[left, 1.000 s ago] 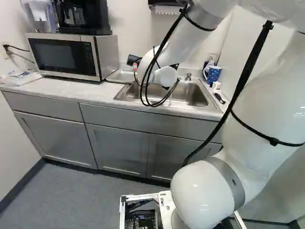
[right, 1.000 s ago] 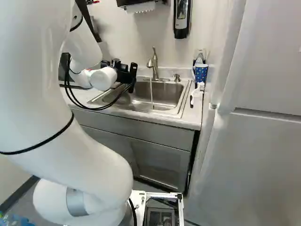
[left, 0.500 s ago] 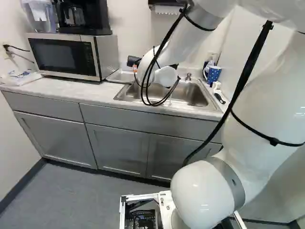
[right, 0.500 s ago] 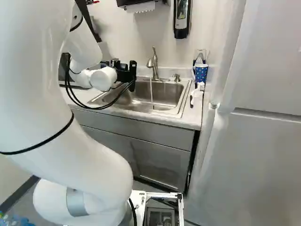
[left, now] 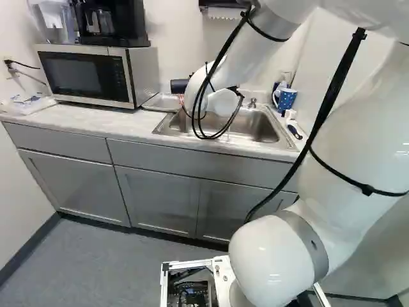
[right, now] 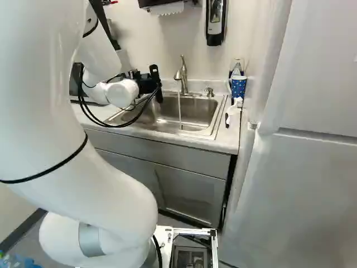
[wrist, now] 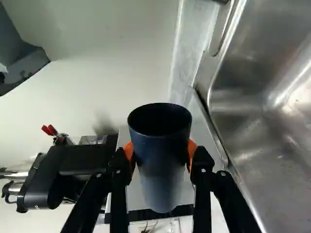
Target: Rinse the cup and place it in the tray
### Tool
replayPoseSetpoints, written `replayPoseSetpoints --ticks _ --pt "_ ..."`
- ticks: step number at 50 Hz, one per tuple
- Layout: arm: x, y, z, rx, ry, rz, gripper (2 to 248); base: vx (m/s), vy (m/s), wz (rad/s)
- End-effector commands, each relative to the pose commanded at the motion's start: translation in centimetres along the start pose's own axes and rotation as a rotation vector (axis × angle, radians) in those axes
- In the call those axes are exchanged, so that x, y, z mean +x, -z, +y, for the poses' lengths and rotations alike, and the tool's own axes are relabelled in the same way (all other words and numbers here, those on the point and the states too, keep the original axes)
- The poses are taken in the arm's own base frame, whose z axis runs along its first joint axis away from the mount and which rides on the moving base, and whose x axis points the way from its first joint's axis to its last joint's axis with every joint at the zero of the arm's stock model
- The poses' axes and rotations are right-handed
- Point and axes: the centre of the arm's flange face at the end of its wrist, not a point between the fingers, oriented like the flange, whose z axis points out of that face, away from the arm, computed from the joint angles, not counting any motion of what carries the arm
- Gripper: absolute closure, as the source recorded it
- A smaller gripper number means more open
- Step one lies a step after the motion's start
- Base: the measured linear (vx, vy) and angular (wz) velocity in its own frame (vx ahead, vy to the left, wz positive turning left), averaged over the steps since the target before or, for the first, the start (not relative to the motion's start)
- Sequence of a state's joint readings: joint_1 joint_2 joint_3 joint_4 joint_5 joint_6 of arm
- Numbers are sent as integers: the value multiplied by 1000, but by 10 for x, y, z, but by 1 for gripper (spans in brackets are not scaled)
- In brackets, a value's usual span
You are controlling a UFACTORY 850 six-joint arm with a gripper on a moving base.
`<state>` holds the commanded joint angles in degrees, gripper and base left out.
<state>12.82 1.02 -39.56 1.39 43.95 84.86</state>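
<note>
My gripper (right: pixel 154 85) is over the left part of the sink (right: pixel 211 128) in the right base view, left of the faucet (right: pixel 183 75), from which a thin stream of water (right: pixel 179 109) runs. In the wrist view the gripper (wrist: pixel 160 158) is shut on the dark blue cup (wrist: pixel 163 145), an orange pad against each side of it. The same cup (left: pixel 179 86) lies on its side in the air in the left base view, above a shallow tray (left: pixel 162 103) that rests on the counter at the sink's left edge.
A microwave (left: pixel 96 75) with a black coffee maker (left: pixel 112 22) on top stands left of the tray. Right of the sink are a blue patterned mug (right: pixel 238 86) and a brush (right: pixel 231 111). A soap dispenser (right: pixel 215 22) hangs on the wall above the counter (left: pixel 83 121).
The gripper has turned slightly with the cup in its grip, and the cup shows longer and more level in the left base view. The base has not moved.
</note>
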Motion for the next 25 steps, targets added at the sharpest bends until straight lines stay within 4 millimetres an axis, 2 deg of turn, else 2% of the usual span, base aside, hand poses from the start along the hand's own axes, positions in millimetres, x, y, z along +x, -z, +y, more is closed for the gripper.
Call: replayPoseSetpoints --ticks 25 --pt "0 0 0 0 263 0 127 0 0 0"
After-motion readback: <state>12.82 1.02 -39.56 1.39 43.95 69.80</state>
